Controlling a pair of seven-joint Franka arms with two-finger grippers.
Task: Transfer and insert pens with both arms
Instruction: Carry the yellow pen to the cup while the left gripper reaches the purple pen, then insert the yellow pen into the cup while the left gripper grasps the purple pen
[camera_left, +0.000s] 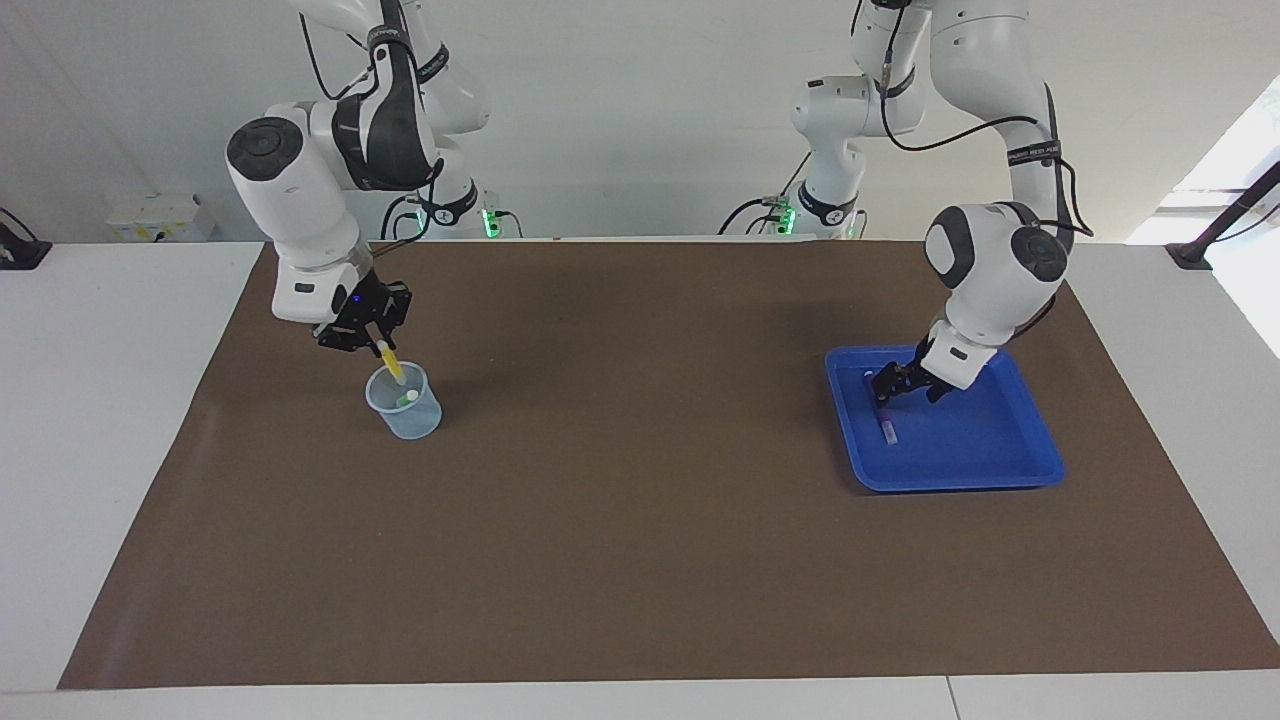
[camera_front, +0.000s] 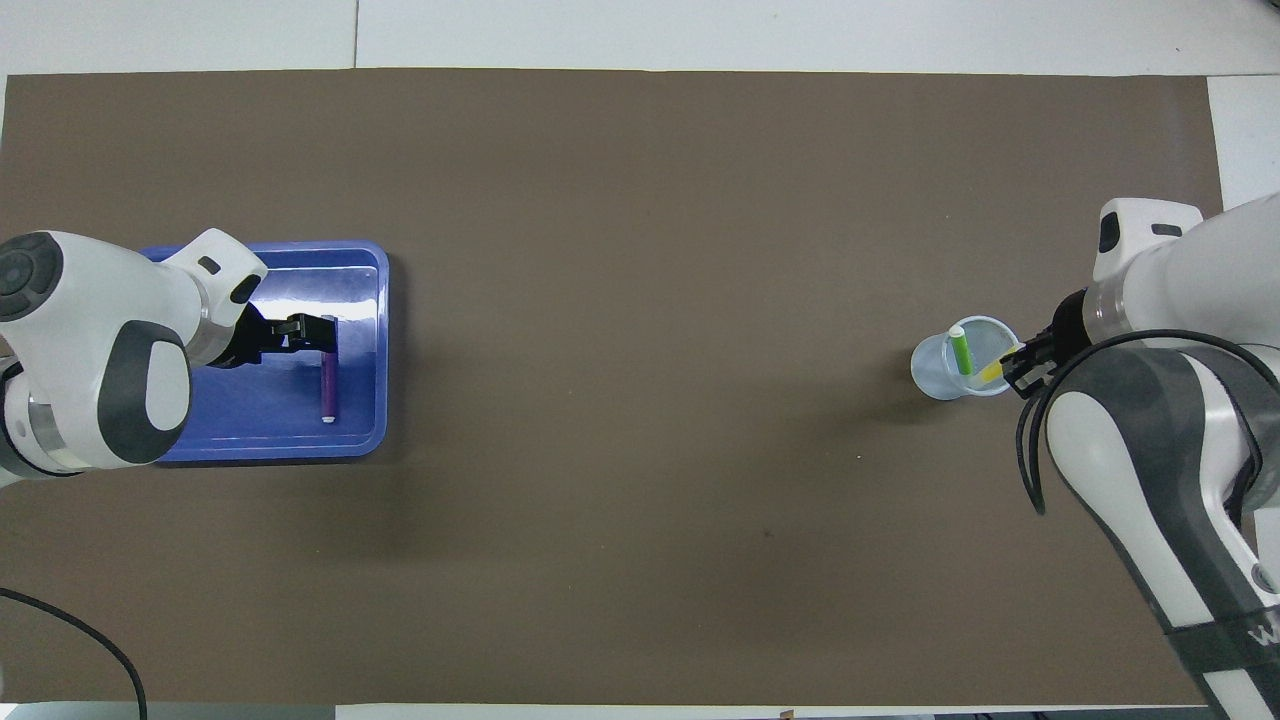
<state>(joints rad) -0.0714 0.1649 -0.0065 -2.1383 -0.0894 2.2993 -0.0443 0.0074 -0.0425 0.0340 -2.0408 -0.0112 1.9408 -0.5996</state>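
My right gripper (camera_left: 372, 338) is shut on the upper end of the yellow pen (camera_left: 393, 364), which slants down with its lower tip inside the clear cup (camera_left: 405, 408). The green pen (camera_front: 961, 352) leans in that cup (camera_front: 940, 372), next to the yellow pen (camera_front: 993, 370) that the right gripper (camera_front: 1018, 362) holds. The purple pen (camera_left: 886, 422) lies in the blue tray (camera_left: 1010, 470). My left gripper (camera_left: 905, 388) is open and low in the tray. One of its fingers is at the purple pen's (camera_front: 327, 385) end farther from the robots; I cannot tell if it touches.
A brown mat (camera_left: 640, 520) covers the table between the cup and the tray (camera_front: 300, 445). My two white arms with green-lit bases (camera_left: 790, 215) stand at the robots' edge.
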